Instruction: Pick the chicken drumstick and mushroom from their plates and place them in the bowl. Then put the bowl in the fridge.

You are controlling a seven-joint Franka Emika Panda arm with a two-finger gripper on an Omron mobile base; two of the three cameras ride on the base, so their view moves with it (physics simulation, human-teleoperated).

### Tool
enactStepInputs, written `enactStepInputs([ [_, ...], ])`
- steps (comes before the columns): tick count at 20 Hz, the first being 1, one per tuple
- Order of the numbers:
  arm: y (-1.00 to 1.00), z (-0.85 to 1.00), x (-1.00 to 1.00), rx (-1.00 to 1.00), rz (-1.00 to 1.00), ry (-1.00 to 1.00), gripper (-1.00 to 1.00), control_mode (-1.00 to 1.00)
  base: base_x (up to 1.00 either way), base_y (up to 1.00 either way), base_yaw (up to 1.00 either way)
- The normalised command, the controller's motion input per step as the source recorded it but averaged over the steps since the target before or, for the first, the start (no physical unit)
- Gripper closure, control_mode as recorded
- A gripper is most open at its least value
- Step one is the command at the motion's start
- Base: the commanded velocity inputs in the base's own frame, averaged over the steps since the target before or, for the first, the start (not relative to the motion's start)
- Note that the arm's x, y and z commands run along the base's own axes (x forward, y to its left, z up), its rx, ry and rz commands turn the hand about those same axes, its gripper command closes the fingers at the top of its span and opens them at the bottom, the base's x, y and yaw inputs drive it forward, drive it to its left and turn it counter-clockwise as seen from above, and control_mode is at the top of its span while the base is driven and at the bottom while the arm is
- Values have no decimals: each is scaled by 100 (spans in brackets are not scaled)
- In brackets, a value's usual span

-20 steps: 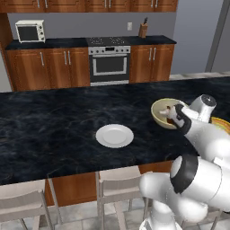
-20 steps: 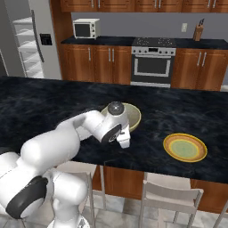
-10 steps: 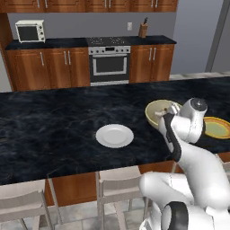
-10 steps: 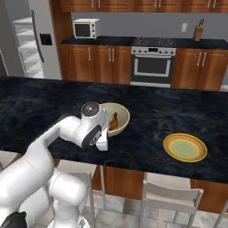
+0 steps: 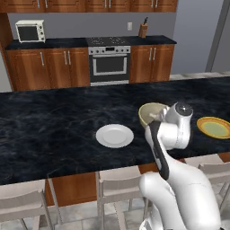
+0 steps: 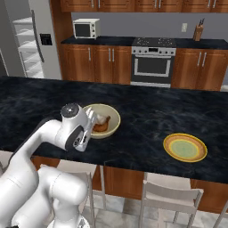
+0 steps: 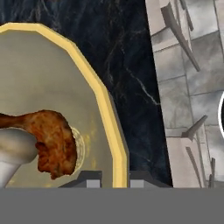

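Drumstick [image 7: 52,142] and apparently mushroom [image 7: 13,151] in the bowl [image 6: 113,116]; gripper [image 7: 111,177] clamps its rim, jaws narrow; fridge [image 6: 26,42] carry comes next.

My two base cameras look forward and down from behind my arm, one left, one right, over the dark island counter [image 5: 54,130] toward the far oven [image 6: 152,64]. Both share the bowl [image 6: 111,116], the yellow-green plate [image 5: 215,128] and the counter between. My hand camera looks steeply down, very close, into the bowl [image 7: 52,87], floor beyond its rim.
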Motion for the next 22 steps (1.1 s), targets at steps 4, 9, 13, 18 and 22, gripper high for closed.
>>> enactStepInputs([
  [4,43,1,-8,27,-25,0,100,-100,0,0,0],
  [9,22,0,0,14,-16,0,100,-100,0,0,0],
  [13,2,3,1,0,0,0,100,-100,0,0,0],
  [18,0,0,0,0,0,0,100,-100,0,0,0],
  [22,0,0,0,0,0,0,100,-100,0,0,0],
])
